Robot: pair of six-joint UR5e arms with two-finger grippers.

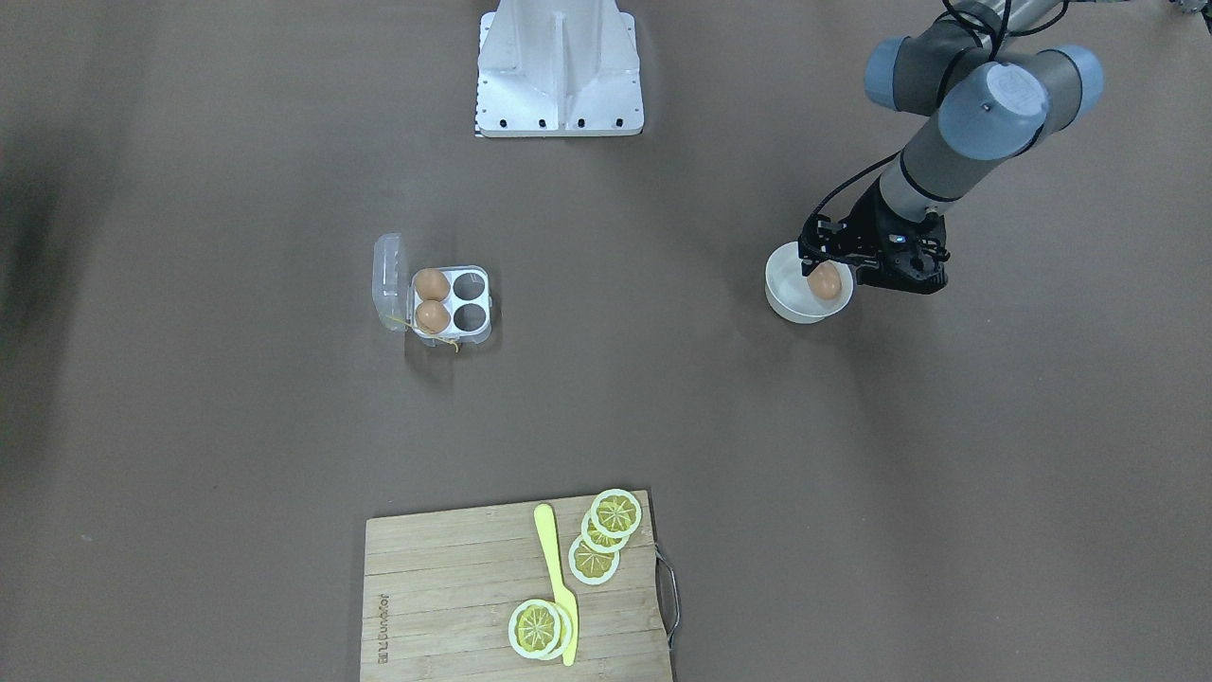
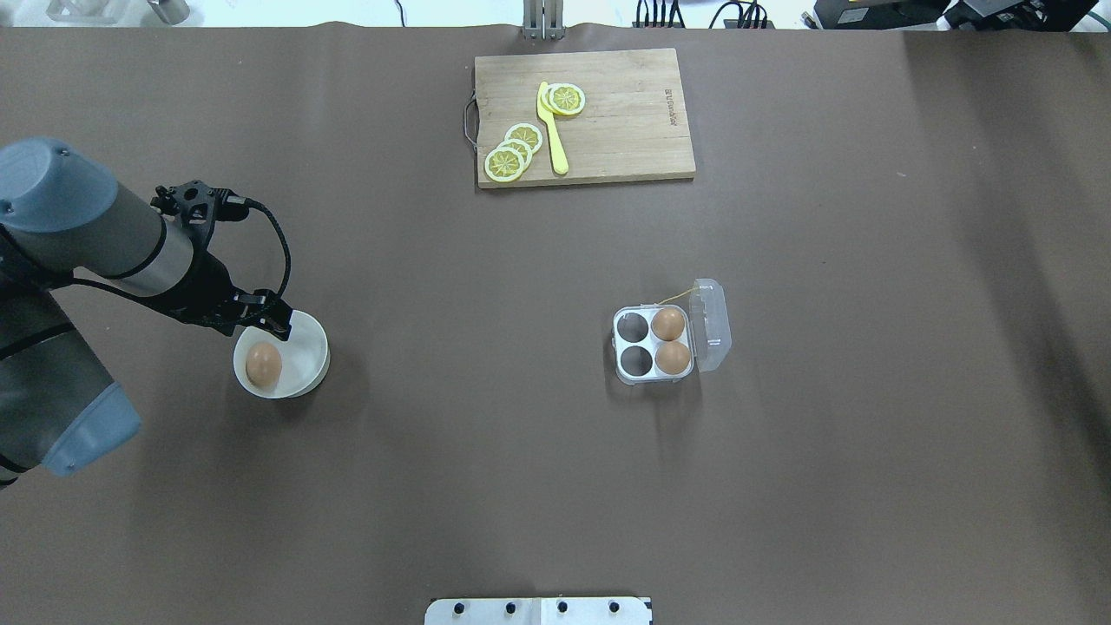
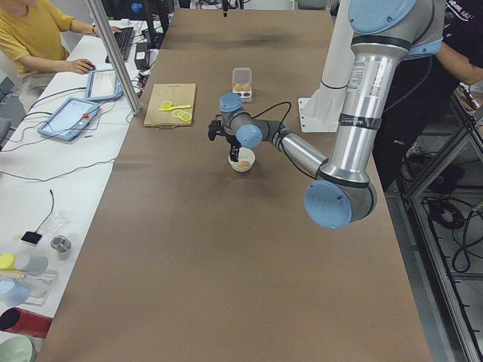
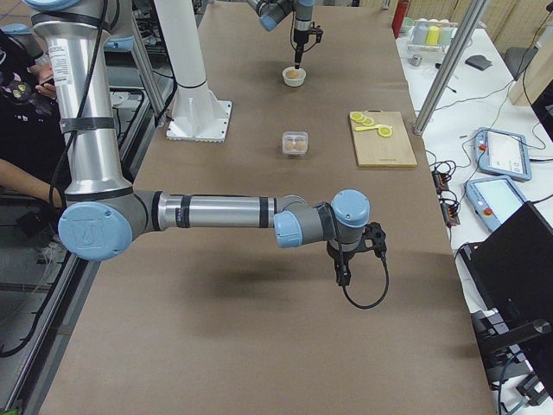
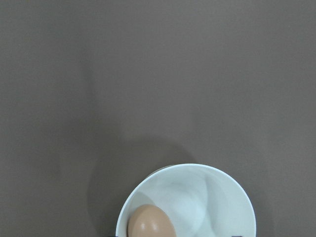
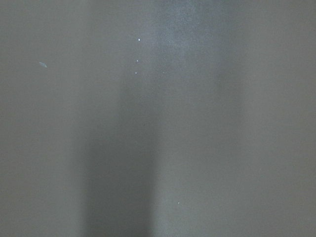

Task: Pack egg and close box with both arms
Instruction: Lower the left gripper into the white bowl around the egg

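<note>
Overhead exterior view: the egg (image 2: pixel 263 365) lies loose in the white bowl (image 2: pixel 311 345), toward the bowl's 8 o'clock side, out at about 9 o'clock on the table (image 2: pixel 486 469). The left gripper (image 2: pixel 276 321) hangs over the bowl's rim at about 11 o'clock, just above and beside the egg and not touching it. Its fingers are seen only from behind and the side, but they are apart. In the left wrist-mounted view the egg sits at the bottom edge, at 7 o'clock in the bowl.

Well away, at roughly 3 o'clock from the table's centre, stands the box (image 2: pixel 653 345). Its clear lid (image 2: pixel 712 325) is swung open on the 3 o'clock side, and a bit of yellow string (image 2: pixel 677 295) trails from the 1 o'clock corner. Two other eggs (image 2: pixel 667 324) fill the cells next to the lid. The two cells on the 9 o'clock side are vacant (image 2: pixel 633 325).

At 12 o'clock a wooden cutting board (image 2: pixel 625 130) carries lemon slices (image 2: pixel 503 163) and a yellow knife (image 2: pixel 552 130). The white base (image 2: pixel 538 611) shows at 6 o'clock.

The right gripper (image 4: pixel 344 272) appears only in the exterior right view, pointing down over bare table, far from the box. Whether its fingers are parted cannot be told.
</note>
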